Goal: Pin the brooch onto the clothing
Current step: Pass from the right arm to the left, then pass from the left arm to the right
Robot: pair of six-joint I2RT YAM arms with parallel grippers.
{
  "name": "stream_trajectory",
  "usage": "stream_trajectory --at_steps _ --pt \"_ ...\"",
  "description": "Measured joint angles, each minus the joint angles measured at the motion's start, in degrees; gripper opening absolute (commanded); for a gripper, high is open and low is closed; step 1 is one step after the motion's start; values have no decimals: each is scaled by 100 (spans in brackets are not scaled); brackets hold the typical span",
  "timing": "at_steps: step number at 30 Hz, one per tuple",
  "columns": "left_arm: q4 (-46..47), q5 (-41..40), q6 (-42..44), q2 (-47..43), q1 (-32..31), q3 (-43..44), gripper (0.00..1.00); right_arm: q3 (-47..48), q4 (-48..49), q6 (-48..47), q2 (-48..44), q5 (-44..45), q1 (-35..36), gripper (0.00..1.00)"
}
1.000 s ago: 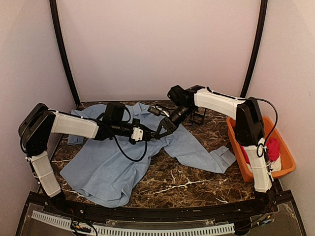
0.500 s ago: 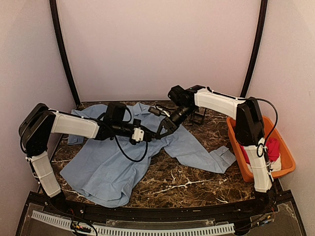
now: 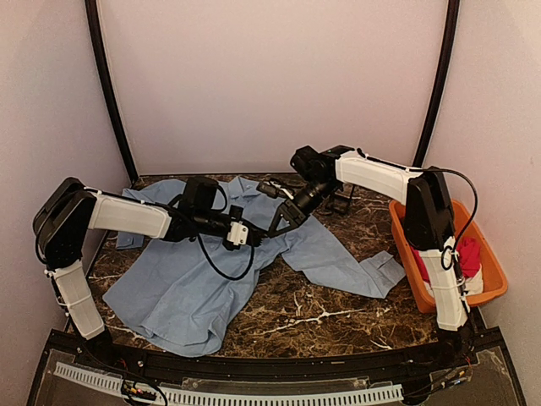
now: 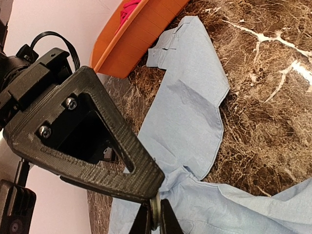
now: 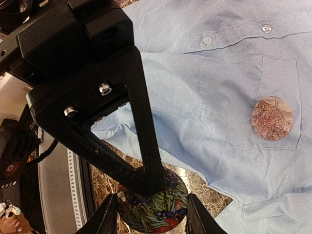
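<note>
evidently both jaws pinch the brooch (image 5: 156, 213), left tighter.

left tool (image 4: 155, 220): the tips are cut off by the bottom edge; too little of the thin pale strip between them shows to name it.
brooch (image 5: 161, 210): lower part cut off by the bottom edge, upper rim hidden behind the left tool's black finger; too small to find from above.
shirt (image 3: 186, 288): middle hidden under the left arm (image 3: 135, 218).
orange bin (image 3: 402, 238): partly behind the right arm (image 3: 427, 220); the red garment (image 3: 467, 254) inside shows only in part.
pocket patch (image 5: 272, 118): round, marbled; hole or disc, cannot tell.
</note>
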Motion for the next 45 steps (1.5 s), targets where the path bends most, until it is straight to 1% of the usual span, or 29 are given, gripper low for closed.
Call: stream_trajectory --at_steps 3,5,8,9,10,16,21,25,29,32,35,39,43,45 --pt "0 -9 11 0 -2 4 1 24 -24 22 0 7 -7 45" --pt "7 -11 15 0 -2 4 1 35 -31 39 0 17 -7 54" --pt "-20 -15 -31 0 -13 9 1 44 33 31 0 85 -20 74" --pt "-20 -15 -66 0 -20 9 1 44 66 24 -2 131 -22 94" --pt "-15 -22 -111 0 -35 9 1 44 90 24 -2 190 -24 98" --pt "127 -42 -682 -11 -66 9 1 -175 271 98 -245 662 -96 99" --pt "369 -83 -1818 -205 -70 2 1 -828 741 289 -1128 1353 -271 99" --pt "455 -85 -3112 -649 -76 -28 1 -2203 1838 402 -2599 2111 -361 99" --pt "522 -105 -4592 -1248 -133 -129 1 -3683 3307 564 -4076 2551 -367 99" --pt "551 -127 -5685 -1541 -205 -160 1 -4577 4448 710 -4642 2494 -367 99" --pt "546 -120 -6738 -1631 -249 -160 1 -5147 5165 815 -4741 2157 -372 99" --pt "407 7 -8024 -1631 -275 -153 1 -5407 5571 861 -4728 1578 -372 93" --pt "385 138 -8955 -1631 -278 -157 1 -5390 5906 861 -4728 1069 -369 90" --pt "498 173 -9348 -1661 -278 -205 1 -5390 5971 863 -4728 914 -361 85"
